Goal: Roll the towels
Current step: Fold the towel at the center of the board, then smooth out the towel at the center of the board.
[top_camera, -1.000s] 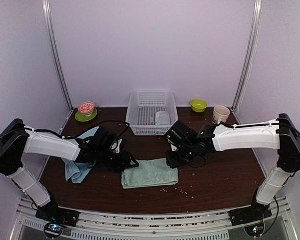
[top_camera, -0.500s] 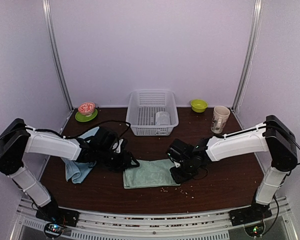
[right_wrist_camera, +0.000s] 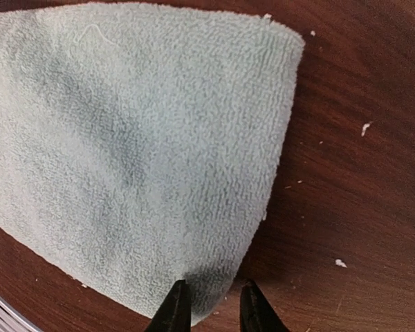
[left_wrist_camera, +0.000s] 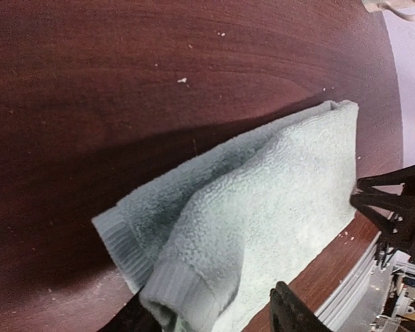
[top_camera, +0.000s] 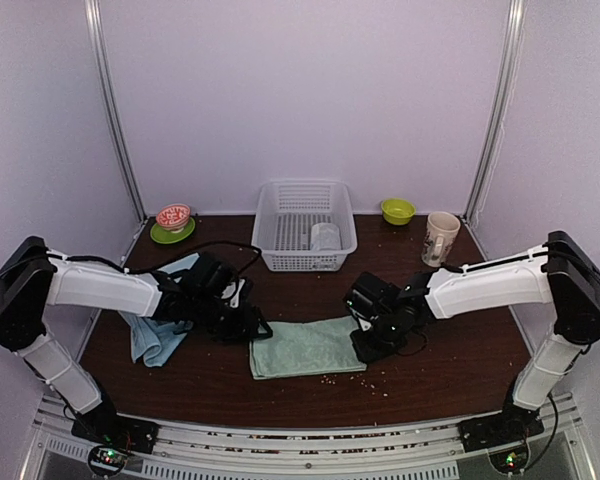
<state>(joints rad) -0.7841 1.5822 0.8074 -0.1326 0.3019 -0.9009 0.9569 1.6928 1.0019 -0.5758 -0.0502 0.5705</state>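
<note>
Pale green towel (top_camera: 307, 347) lies flat in front of the basket (top_camera: 295, 262); left gripper (left_wrist_camera: 211, 315) straddles its left end, grip unclear; right gripper (right_wrist_camera: 213, 311) narrowly parted over its right corner, gripping nothing

The pale green towel (top_camera: 307, 347) has a plain looped pile and a ribbed hem of the same shade. Next to it are a light blue towel (top_camera: 158, 335) and a table (top_camera: 450, 360) of dark reddish-brown wood grain speckled with pale crumbs. The lattice basket (top_camera: 298, 260) is white, around a greyish-white towel (top_camera: 324, 236). The patterned bowl (top_camera: 173, 214) is red and white, apparently floral, on a green plate (top_camera: 163, 237). The lime bowl (top_camera: 398, 210) is plain and the mug (top_camera: 442, 236) is cream.
</note>
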